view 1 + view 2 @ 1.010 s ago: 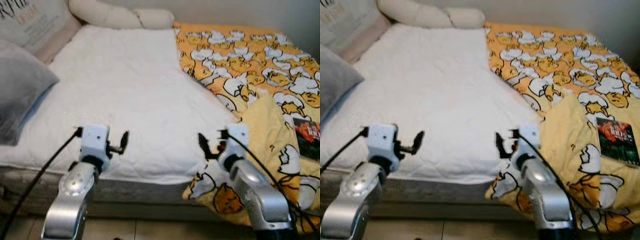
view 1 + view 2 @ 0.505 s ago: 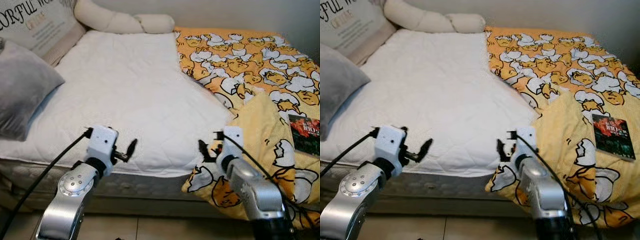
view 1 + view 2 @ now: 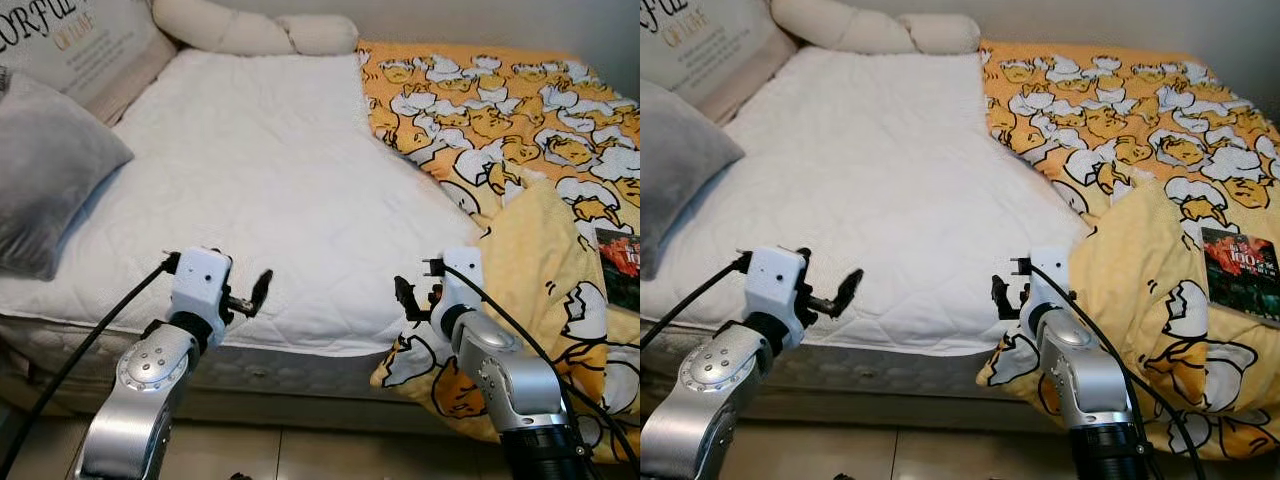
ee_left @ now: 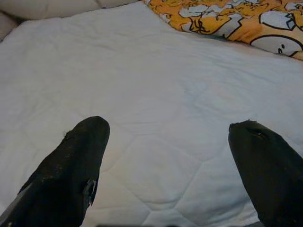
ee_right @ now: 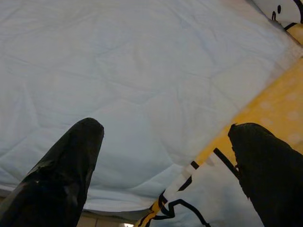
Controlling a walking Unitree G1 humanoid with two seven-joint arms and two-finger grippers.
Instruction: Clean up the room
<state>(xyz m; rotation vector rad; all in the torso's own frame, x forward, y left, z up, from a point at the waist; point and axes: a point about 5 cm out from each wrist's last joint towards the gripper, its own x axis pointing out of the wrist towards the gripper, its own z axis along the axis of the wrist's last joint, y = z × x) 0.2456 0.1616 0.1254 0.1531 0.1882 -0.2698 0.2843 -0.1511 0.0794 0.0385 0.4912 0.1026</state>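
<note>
Both grippers — left point(image 3: 262, 289), right point(image 3: 402, 296) — stay spread over bed point(image 3: 270, 180).

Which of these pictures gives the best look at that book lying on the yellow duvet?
The right eye view: the book shows whole on the yellow duvet. The left eye view cuts it at the picture's edge.

Bed point(image 3: 250, 190) with white quilted mattress cover, seen from foot edge. Grey pillow point(image 3: 45, 175) at 9 o'clock. Printed cushion point(image 3: 75, 45) with lettering at 10 o'clock. Long cream bolster point(image 3: 250, 32) along head end, 12 o'clock. Yellow-orange cartoon-egg blanket point(image 3: 500, 110) covers 1 to 4 o'clock side, bunched and draping over bed edge at 4 o'clock. Dark red book point(image 3: 1240, 262) lies on blanket at 3 o'clock.
</note>
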